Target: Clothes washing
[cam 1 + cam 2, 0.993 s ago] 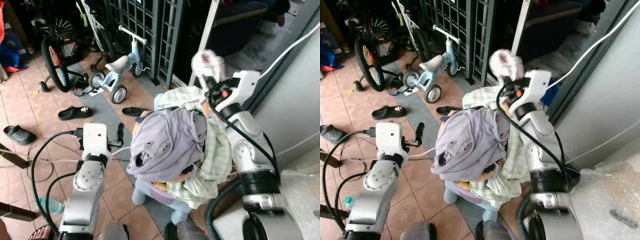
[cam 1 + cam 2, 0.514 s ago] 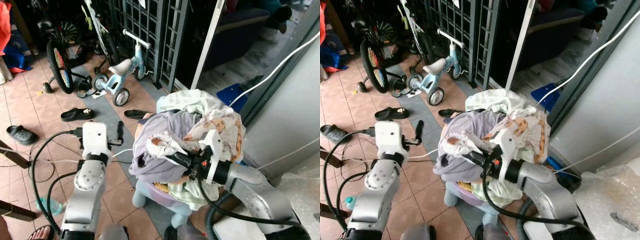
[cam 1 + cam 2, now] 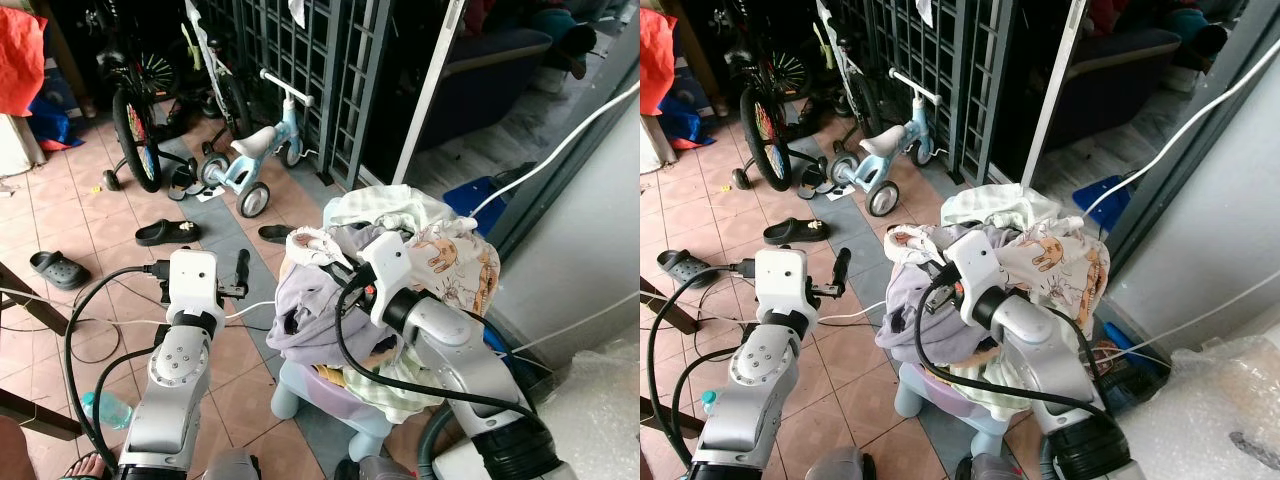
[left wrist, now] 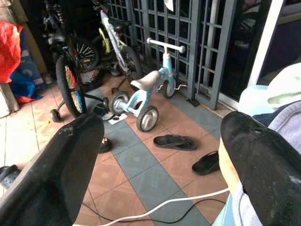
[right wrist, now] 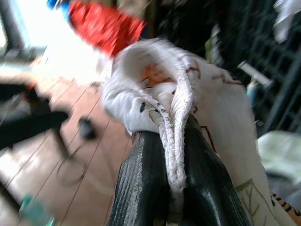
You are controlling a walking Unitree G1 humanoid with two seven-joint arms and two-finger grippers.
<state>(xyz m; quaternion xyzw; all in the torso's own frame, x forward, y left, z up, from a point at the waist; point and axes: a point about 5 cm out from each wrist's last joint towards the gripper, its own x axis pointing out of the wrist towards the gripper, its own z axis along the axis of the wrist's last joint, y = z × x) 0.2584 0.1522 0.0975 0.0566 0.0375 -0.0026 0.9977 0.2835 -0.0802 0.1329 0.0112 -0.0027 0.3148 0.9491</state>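
A heap of clothes sits on a small pale plastic stool (image 3: 300, 385): a lavender garment (image 3: 310, 305) in front, a green checked cloth (image 3: 385, 205) behind. My right gripper (image 3: 335, 265) reaches across the heap's top and is shut on a white printed cloth (image 5: 155, 80), pinching its bunched edge and cord between the fingers (image 5: 141, 179). The rest of that cloth (image 3: 455, 255) lies over the right side of the heap, behind my right arm. My left gripper (image 4: 160, 155) hovers left of the heap, open and holding nothing, one finger (image 3: 240, 268) pointing at the floor tiles.
A child's balance bike (image 3: 255, 165), a bicycle (image 3: 135, 120) and a metal grille (image 3: 300, 60) stand ahead. Slippers (image 3: 165, 232), a clog (image 3: 50, 268) and cables (image 3: 90, 300) lie on the tiles. A grey wall (image 3: 590, 220) and a blue dustpan (image 3: 480, 195) are on the right.
My right arm came down from a raised pose and swung across the heap to its left top, keeping hold of the white printed cloth. The left arm stayed put; the camera shifted slightly.
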